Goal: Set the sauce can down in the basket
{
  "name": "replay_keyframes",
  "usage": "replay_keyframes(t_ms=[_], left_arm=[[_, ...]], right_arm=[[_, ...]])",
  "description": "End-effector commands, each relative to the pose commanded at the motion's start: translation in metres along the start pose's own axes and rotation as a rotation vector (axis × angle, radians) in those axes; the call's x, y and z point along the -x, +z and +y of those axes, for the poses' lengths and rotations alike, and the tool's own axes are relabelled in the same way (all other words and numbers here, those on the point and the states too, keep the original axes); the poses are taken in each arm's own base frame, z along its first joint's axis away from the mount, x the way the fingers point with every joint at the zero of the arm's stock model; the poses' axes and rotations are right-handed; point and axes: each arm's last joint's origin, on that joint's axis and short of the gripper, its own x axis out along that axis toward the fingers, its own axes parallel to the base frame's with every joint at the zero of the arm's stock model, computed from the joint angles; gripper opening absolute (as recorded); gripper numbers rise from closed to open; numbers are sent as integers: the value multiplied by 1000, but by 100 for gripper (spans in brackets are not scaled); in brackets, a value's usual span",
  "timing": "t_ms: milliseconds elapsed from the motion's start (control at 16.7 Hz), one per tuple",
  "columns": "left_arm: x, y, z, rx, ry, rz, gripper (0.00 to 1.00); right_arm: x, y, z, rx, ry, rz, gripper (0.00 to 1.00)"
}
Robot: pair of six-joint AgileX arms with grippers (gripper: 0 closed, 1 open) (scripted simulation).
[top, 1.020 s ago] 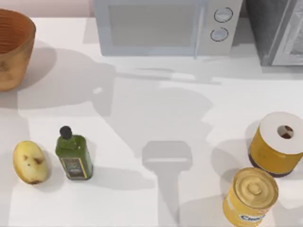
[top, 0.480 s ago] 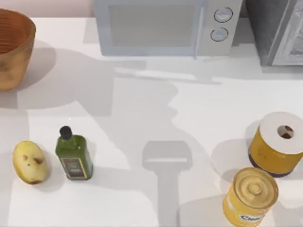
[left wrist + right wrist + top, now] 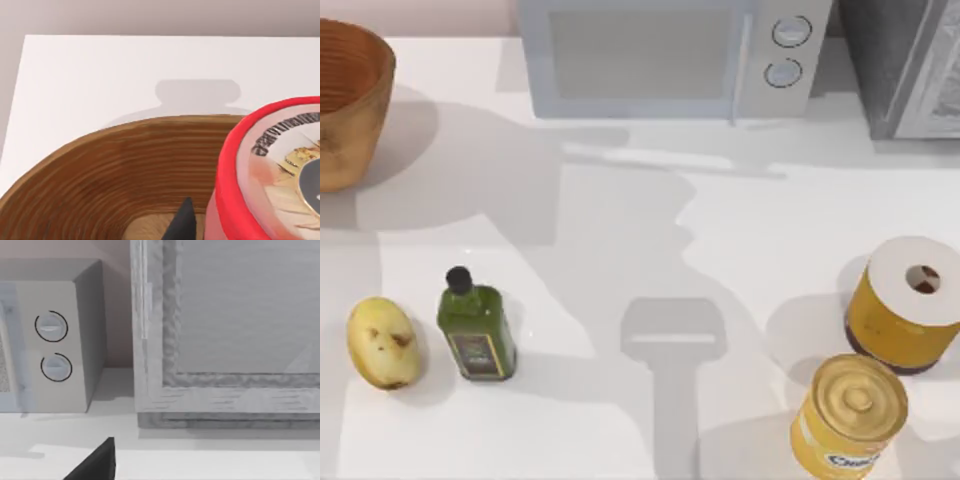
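Hanging over basket [image 3: 100, 165] — sauce can [image 3: 270, 170], seemingly gripped.

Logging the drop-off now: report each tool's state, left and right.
Left tool: above the basket, beside the sauce can; grip cannot be told.
Right tool: parked, facing the microwave; cannot be told.

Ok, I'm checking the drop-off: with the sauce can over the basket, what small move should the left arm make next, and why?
Probably lower a little further, then release. In the left wrist view the sauce can sits over the basket's ribbed inner wall, with a dark fingertip of the left gripper beside it and the basket floor below. The can looks inside the rim, so a short descent seems safest.
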Motion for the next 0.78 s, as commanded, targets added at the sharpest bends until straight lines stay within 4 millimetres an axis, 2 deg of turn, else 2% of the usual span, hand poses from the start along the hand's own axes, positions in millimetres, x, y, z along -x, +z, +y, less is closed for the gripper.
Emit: replay_keyframes(t_ms=[480,780], left_arm=[[0,0,0,0,0,0,98],[0,0,0,0,0,0,100]], right_arm=[[0,0,0,0,0,0,100],[0,0,0,0,0,0,100]])
